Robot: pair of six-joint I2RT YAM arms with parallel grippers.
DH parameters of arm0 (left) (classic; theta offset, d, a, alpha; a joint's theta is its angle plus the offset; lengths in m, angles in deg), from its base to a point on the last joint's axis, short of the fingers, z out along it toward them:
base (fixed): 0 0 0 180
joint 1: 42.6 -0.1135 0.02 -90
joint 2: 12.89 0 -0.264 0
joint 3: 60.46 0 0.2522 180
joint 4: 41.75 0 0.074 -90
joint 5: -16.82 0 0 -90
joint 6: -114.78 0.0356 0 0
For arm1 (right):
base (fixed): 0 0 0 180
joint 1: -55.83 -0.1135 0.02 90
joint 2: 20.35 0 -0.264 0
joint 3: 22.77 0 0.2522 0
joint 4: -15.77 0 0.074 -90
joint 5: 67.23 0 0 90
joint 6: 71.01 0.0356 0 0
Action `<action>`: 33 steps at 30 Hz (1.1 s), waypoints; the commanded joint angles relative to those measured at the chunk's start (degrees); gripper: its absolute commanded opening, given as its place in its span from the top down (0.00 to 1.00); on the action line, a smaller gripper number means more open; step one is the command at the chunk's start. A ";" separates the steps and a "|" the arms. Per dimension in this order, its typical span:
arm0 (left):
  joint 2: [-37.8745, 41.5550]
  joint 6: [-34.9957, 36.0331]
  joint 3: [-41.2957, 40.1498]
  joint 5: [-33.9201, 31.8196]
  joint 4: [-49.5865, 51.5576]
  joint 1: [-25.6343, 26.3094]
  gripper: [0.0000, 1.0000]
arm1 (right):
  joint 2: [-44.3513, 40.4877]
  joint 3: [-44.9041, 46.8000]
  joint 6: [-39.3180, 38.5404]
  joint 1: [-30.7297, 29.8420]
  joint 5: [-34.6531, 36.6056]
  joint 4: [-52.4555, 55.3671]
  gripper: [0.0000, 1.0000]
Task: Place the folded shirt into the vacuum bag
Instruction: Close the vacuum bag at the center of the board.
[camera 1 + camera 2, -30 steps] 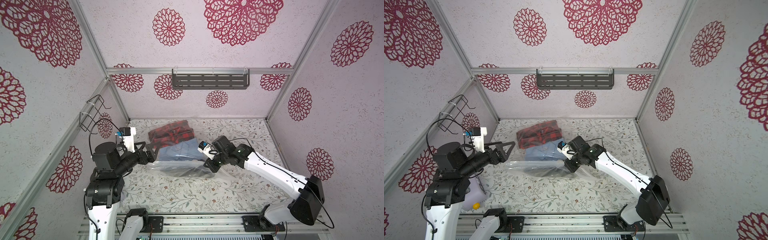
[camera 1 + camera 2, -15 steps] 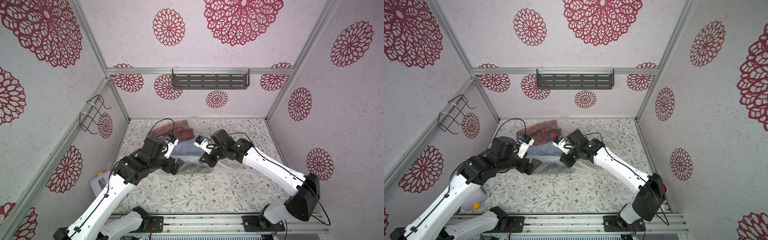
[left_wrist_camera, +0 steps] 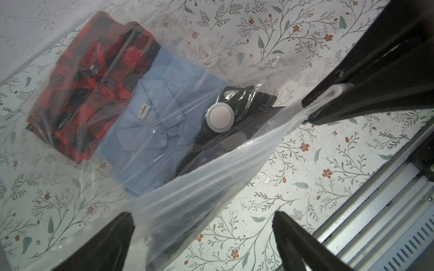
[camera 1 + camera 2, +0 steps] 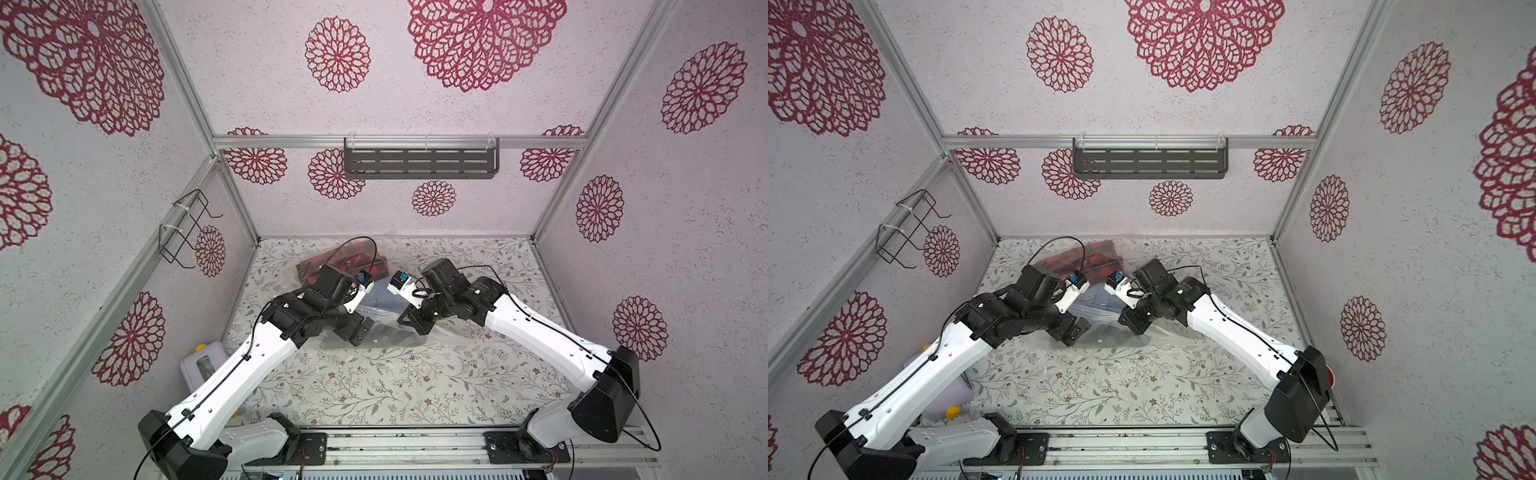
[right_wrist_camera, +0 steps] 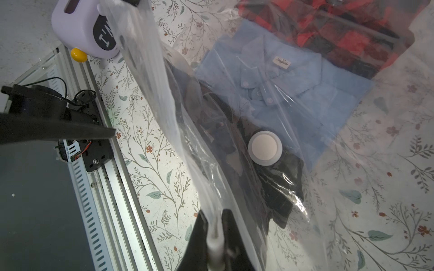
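The right gripper (image 5: 214, 214) is clamped on the raised mouth edge of the vacuum bag (image 3: 223, 173). The left gripper (image 3: 202, 214) is at the same edge with its jaws apart. The bag lies centre-far on the table (image 4: 395, 386) and contains three folded shirts (image 3: 159, 112).

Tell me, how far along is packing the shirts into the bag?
Done: the red plaid shirt, blue shirt and dark shirt lie inside the vacuum bag. In hand: the right tool pinches the bag's lifted edge; the left tool is open near it. Left: probably gripping the edge with the left tool too, before letting go.
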 commanded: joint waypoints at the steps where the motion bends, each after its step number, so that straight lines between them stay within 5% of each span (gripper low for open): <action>1: 3.73 2.64 0.76 -2.24 -4.26 0.46 0.03 | -0.40 -1.93 -1.05 0.23 -2.70 -1.75 1.00; 8: 9.76 4.07 -1.18 4.04 -7.36 0.40 0.03 | -0.41 -1.67 -0.84 0.24 -3.05 -2.29 1.00; 15: 2.81 4.45 -1.72 7.51 -2.60 0.49 0.03 | -0.48 -1.82 -0.58 0.23 -3.12 -2.17 1.00; 25: -2.33 4.35 -1.08 3.89 -2.38 0.44 0.05 | -1.16 -1.41 -0.43 0.15 -3.58 -2.55 1.00; 30: -4.01 2.92 0.35 3.72 -2.03 0.42 0.35 | -1.36 -1.24 -0.45 0.15 -3.60 -2.54 1.00; 33: -4.38 1.97 1.20 3.56 -1.78 0.44 0.73 | -1.71 -1.14 -0.49 0.15 -3.55 -2.55 1.00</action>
